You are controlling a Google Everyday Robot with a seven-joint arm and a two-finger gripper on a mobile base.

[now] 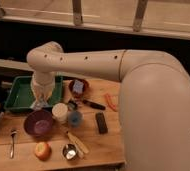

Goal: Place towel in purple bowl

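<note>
The purple bowl (38, 122) stands empty at the table's left, just in front of the green tray (18, 92). My gripper (40, 103) hangs below the pale wrist, high over the middle of the tray's front edge, just behind the bowl's rim. A small pale bit shows at its tip; I cannot tell whether it is the towel. The arm hides the middle of the tray, so no towel is plainly in view.
A white cup (60, 112) and a blue cup (75, 118) stand right of the bowl. A dark red bowl (78, 87) is behind them. A black bar (101, 122), a red item (110, 101), an apple (42, 150), a spoon (12, 142) and a metal cup (69, 151) lie around.
</note>
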